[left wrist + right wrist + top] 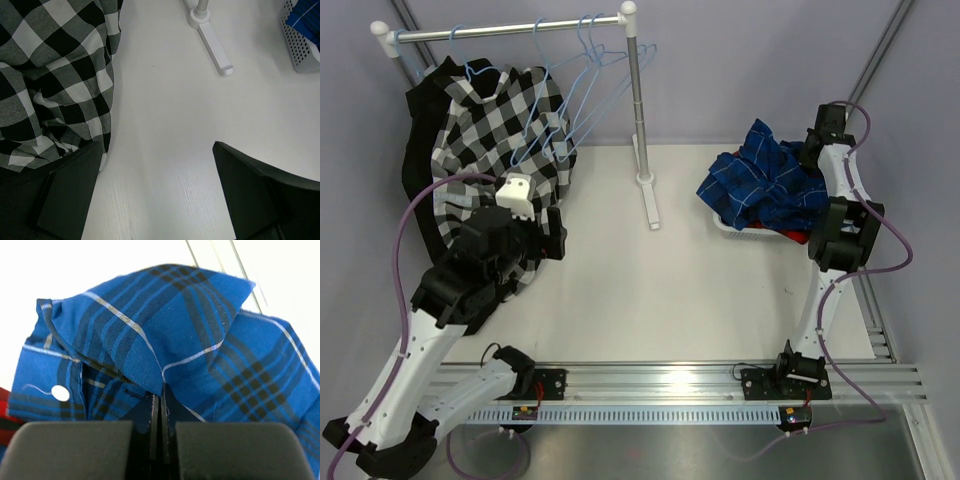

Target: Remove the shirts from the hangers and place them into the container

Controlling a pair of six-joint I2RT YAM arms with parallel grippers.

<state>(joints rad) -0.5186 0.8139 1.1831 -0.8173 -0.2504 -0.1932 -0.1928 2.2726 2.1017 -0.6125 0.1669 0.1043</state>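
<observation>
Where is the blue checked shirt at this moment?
In the top view the blue shirt lies heaped in the white container at the right, beside the right arm; the right tool is shut on a fold of it.

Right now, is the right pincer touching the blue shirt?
Touching. Right wrist view: the right pincer, jaws shut, pinches a fold of the blue shirt.

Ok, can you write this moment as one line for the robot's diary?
left gripper: open, beside black-white check shirt | right gripper: shut on blue shirt | blue shirt: heaped on laundry basket
</observation>
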